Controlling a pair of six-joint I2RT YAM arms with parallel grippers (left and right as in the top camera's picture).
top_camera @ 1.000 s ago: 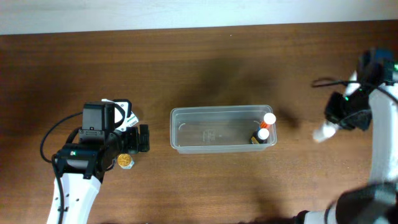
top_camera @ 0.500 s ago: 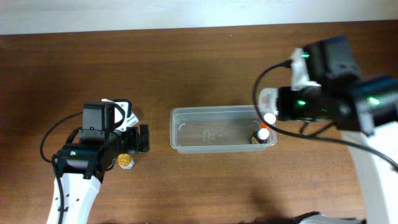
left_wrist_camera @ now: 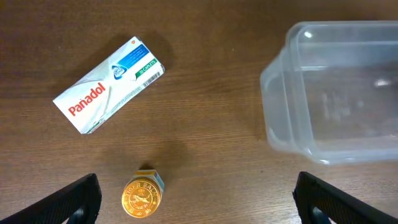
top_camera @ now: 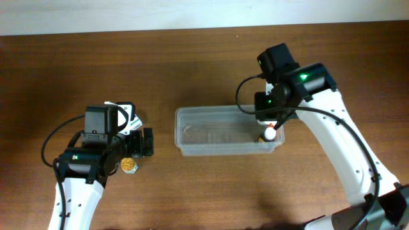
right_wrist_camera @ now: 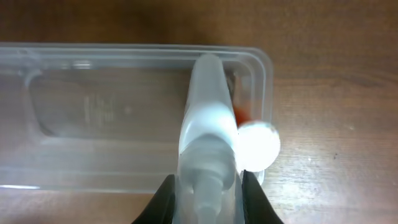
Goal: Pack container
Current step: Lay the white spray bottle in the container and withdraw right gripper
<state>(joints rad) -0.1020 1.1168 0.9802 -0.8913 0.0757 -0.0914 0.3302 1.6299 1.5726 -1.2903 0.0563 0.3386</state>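
The clear container lies in the middle of the table; it also shows in the left wrist view and the right wrist view. Small white-capped bottles stand in its right end. My right gripper is shut on a white plastic bottle and holds it above the container's right end. My left gripper is open and empty, left of the container. A gold-lidded Tiger Balm jar sits between its fingers on the table. A white Panadol box lies beyond it.
The table's far edge meets a white wall at the top of the overhead view. The right arm reaches in from the lower right. The left arm stands at the lower left.
My right arm has swung in from the far right with the white bottle and now hangs over the container's right end. The left arm has not moved.
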